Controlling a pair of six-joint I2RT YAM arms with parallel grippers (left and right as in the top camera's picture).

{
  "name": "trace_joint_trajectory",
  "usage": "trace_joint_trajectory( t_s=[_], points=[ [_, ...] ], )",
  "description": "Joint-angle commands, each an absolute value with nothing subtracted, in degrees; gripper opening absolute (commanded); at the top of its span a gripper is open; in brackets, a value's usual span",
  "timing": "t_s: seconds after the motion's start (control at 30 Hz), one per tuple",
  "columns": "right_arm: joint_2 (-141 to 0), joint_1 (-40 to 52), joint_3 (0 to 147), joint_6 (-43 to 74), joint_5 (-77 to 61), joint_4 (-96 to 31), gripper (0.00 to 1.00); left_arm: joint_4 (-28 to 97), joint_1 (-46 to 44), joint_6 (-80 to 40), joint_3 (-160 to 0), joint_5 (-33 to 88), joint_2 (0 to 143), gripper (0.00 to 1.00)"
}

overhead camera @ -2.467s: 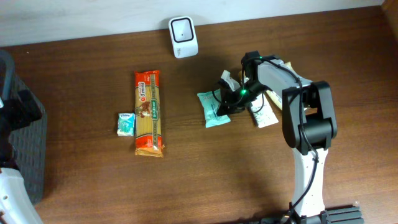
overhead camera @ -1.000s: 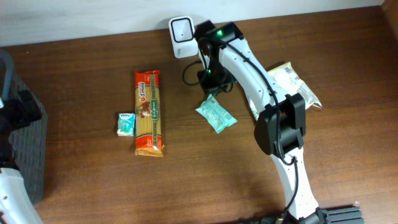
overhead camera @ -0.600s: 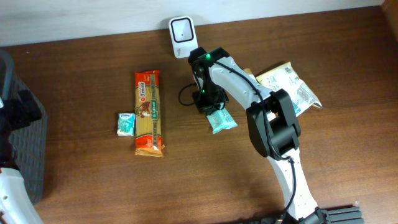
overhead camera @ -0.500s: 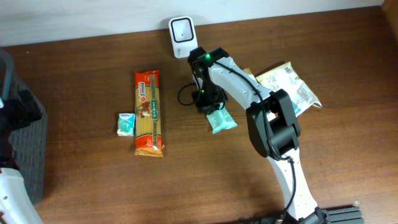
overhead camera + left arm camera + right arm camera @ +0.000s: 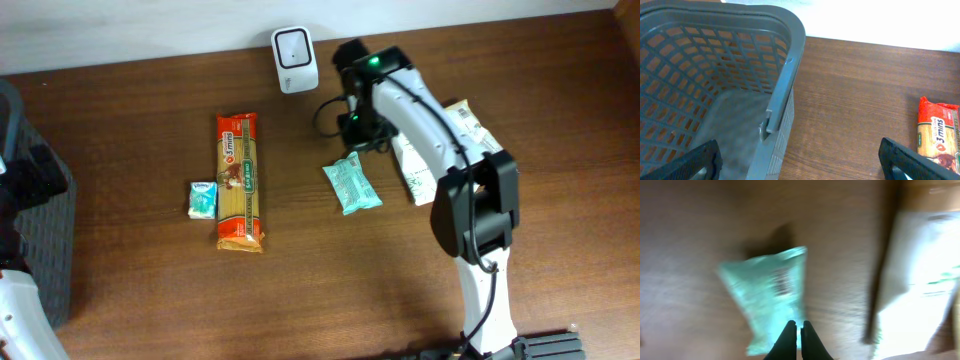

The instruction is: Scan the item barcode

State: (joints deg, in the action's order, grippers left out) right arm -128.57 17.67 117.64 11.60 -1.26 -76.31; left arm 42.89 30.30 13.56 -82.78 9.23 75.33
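Right claw (image 5: 795,330): fingers pressed together, gripping nothing. In the right wrist view its tips overlap the lower edge of the teal packet (image 5: 771,292), which lies flat on the worktop (image 5: 690,220). This view alone shows a dark printed patch (image 5: 782,280) face-up on the packet, too blurred to read. A white pouch (image 5: 920,295) lies beside it.

Only the overhead view shows the packet apart from the claw, lying between the pasta pack (image 5: 240,180) and the pouch. The scanner (image 5: 295,60) stands at the far edge, and a small blue-white pack (image 5: 203,198) lies just beside the pasta.

Left claw (image 5: 800,162): fingers spread wide, empty. The left wrist view and the overhead view show it over the rim of a grey basket (image 5: 785,65).
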Motion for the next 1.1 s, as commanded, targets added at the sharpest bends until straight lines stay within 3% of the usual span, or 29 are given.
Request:
trace_joint_trajectory(
  t_s=[0.0,0.23,0.27,0.47,0.77,0.83,0.87,0.93,1.07],
  points=[
    [-131.6,16.9,117.9,9.2,1.2,-74.8,0.06,42.8,30.5,14.2,-83.5,9.4,74.9,0.99],
    [-137.8,18.8,117.9,4.2,1.0,-71.8,0.09,42.8,30.5,14.2,-83.5,9.4,74.9,0.99],
    [-138.3,19.8,117.9,2.2,-0.4,-71.5,0.15,42.8,30.5,14.2,-83.5,9.4,74.9,0.99],
    [-138.8,26.7,118.7,-3.2,-4.6,-71.1,0.16,42.8,30.5,14.2,-83.5,9.4,74.9,0.99],
    [-136.5,22.5,126.5,-3.0,-12.1,-75.0,0.19,42.8,30.5,14.3,-83.5,9.4,74.9,0.99],
    [-136.2,19.2,133.0,-3.0,-14.5,-80.4,0.3,42.8,30.5,14.2,-83.5,9.4,74.9,0.99],
    [-136.2,17.5,135.0,-3.6,-15.0,-83.1,0.49,42.8,30.5,14.2,-83.5,9.4,74.9,0.99],
    [-136.2,14.2,135.6,-7.4,-17.0,-88.4,0.99,42.8,30.5,14.2,-83.5,9.4,74.9,0.99],
    [-136.6,10.0,124.2,-14.4,-17.9,-88.1,0.99,42.8,30.5,14.2,-83.5,9.4,74.9,0.99]
  ],
)
